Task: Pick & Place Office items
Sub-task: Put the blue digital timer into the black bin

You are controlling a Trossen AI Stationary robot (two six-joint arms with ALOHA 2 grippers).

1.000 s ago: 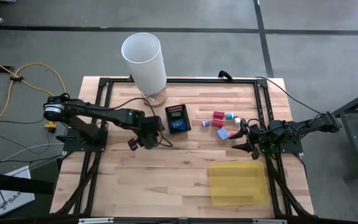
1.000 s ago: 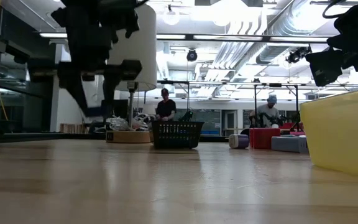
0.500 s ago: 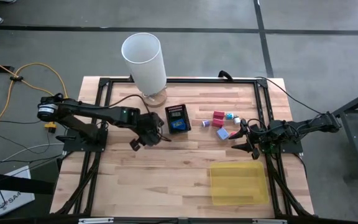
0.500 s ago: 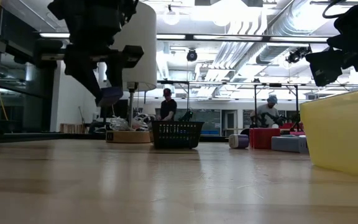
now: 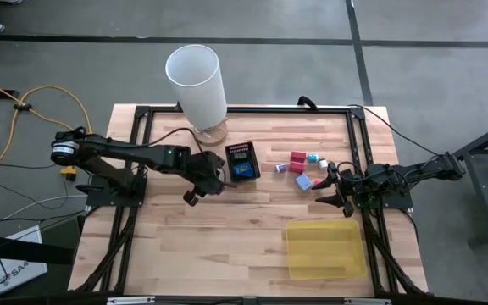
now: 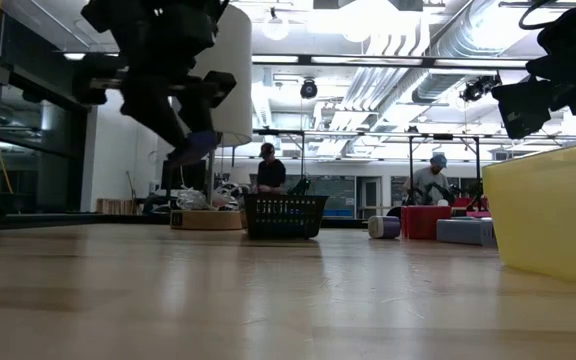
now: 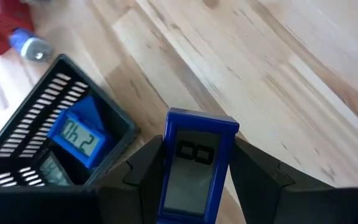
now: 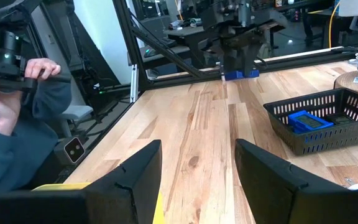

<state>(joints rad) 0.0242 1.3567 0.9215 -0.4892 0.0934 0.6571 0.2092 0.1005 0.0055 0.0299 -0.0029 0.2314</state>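
My left gripper (image 5: 198, 191) hangs above the table just left of the black mesh box (image 5: 242, 161), shut on a small blue office item with a grey screen (image 7: 197, 163). The same item shows under the fingers in the low view (image 6: 200, 146). Another blue item (image 7: 79, 137) lies inside the box. Red, pale blue, purple and white/teal blocks (image 5: 303, 168) rest on the wood right of the box. My right gripper (image 8: 197, 180) is open, waiting near the table's right edge (image 5: 333, 191), beside those blocks. My left gripper pinches the blue item between its two fingers, one on each long side (image 7: 168, 168). The item's far end (image 7: 202, 124) sticks out past the fingertips. The fingers slant down from above. The item is lifted clear of the table.
A tall white cylinder (image 5: 197, 83) stands on a round wooden base behind the box. The flat translucent yellow tray (image 5: 324, 248) lies at the table's near right. A person's arm (image 8: 17, 93) shows beyond the table's near edge. Bare wood spans the near middle.
My left gripper has risen and moved right toward the black mesh box, tipping as it went. The blue item has stayed in its fingers and now hangs higher and closer to the box.
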